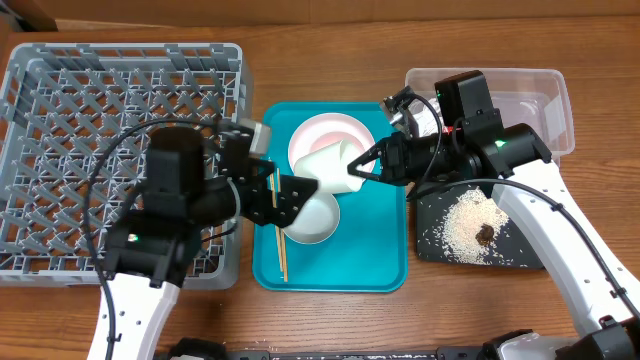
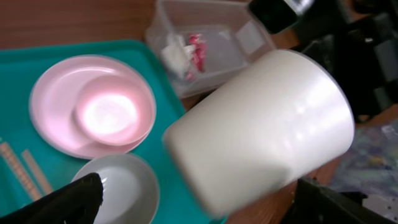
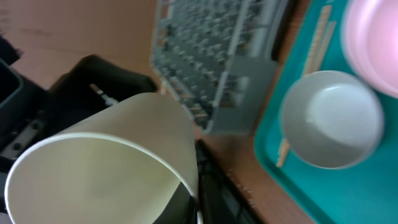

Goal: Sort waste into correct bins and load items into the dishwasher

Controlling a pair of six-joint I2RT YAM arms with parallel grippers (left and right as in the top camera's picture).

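Note:
My right gripper (image 1: 362, 168) is shut on the rim of the small white cup (image 1: 330, 165) and holds it tilted above the teal tray. The cup fills part of the left wrist view (image 2: 261, 130) and part of the right wrist view (image 3: 106, 168). My left gripper (image 1: 292, 195) is open, with its fingers either side of the cup's base (image 2: 199, 202). Below, a pinkish bowl sits on the round plate (image 1: 325, 135), next to a pale grey bowl (image 1: 315, 218) and the chopsticks (image 1: 281, 245). The grey dish rack (image 1: 110, 130) stands at the left.
The clear tub (image 1: 545, 100) at the back right holds the red wrapper (image 2: 196, 46) and the white tissue (image 2: 174, 53). The black tray (image 1: 435, 245) in front of it holds rice grains (image 1: 468, 218) and a brown lump (image 1: 485, 234). The teal tray (image 1: 380, 265) lies mid-table.

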